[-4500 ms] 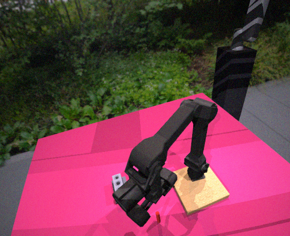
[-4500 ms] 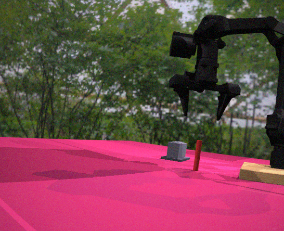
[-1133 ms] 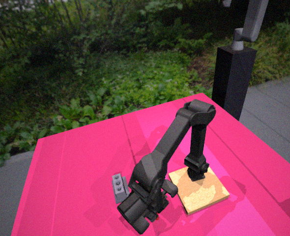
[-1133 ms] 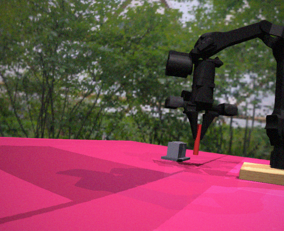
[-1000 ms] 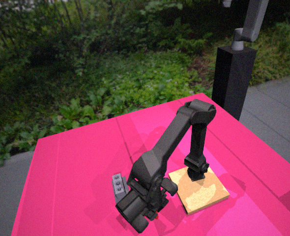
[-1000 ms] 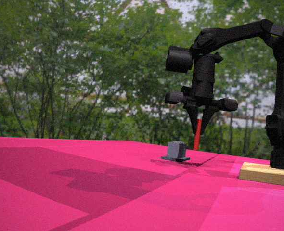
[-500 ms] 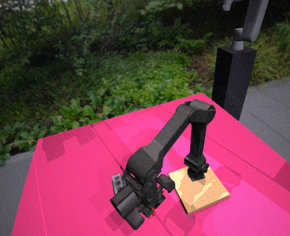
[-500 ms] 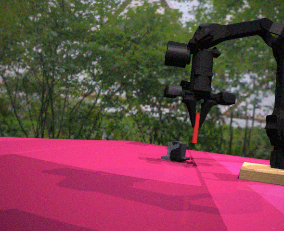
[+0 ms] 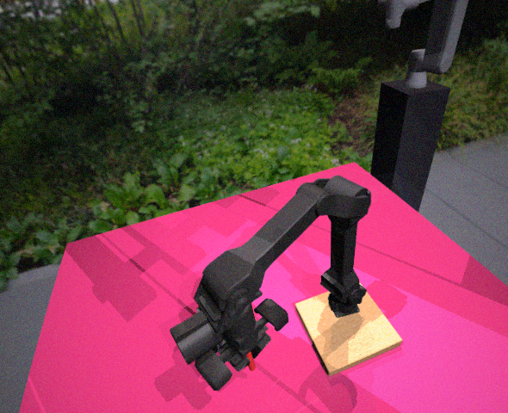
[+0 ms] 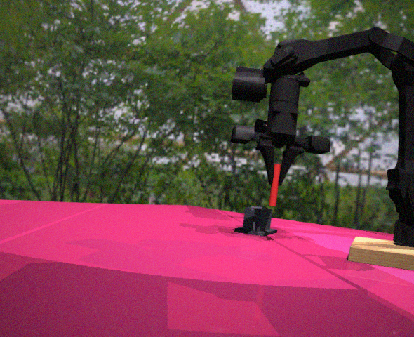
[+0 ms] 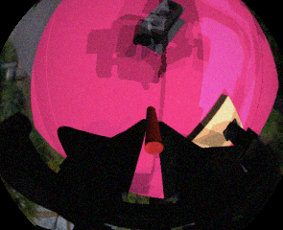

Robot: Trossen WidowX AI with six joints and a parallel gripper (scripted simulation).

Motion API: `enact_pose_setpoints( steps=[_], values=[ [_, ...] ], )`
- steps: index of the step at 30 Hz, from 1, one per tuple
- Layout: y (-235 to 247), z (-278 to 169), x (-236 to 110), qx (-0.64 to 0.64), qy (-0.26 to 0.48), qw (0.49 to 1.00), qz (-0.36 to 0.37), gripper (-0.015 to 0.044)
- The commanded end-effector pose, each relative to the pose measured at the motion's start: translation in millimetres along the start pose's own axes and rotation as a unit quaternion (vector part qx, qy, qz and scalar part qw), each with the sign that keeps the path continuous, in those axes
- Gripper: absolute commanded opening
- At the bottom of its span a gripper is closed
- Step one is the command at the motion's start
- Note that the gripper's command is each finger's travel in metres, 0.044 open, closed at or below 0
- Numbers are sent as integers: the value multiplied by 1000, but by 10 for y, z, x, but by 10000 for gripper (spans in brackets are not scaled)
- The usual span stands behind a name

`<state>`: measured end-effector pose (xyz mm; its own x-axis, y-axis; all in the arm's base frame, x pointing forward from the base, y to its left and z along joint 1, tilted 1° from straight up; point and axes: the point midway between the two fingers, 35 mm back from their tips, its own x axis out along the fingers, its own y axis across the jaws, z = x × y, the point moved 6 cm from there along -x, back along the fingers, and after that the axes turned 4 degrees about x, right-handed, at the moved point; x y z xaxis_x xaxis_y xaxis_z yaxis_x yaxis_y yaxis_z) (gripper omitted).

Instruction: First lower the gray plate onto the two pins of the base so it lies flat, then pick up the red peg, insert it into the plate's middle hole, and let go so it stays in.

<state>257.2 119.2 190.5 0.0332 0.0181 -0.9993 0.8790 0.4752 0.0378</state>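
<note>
Overhead, pincer point(image 10: 278, 170) nearly closed, gripping red peg point(image 10: 274, 184) upright, above table point(image 10: 127, 253).

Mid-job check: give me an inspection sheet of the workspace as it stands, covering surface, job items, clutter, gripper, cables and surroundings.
Surface: pink table top, with shadow patches across it.
Job's things: red peg held upright in the air, above and just beside the dark base and plate assembly; in the wrist view the assembly lies ahead of the peg tip. Whether the plate lies flat on its pins: cannot tell.
Clutter: nothing seen.
Gripper: gripper pointing down, shut on the peg's upper end.
Cables: nothing seen.
Surroundings: arm stands on a wooden board; dark pillar carrying a gray mount past the table's far corner; greenery and gray paving around.
</note>
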Motion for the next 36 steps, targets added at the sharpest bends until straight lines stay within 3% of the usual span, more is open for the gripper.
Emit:
enact_pose_setpoints(
  steps=[1, 36],
  values=[
    [40, 119, 0, -3, -1, 1000, -2, 0],
    [174, 1099, -31, -11, -7, 1000, 2, 0]
  ],
)
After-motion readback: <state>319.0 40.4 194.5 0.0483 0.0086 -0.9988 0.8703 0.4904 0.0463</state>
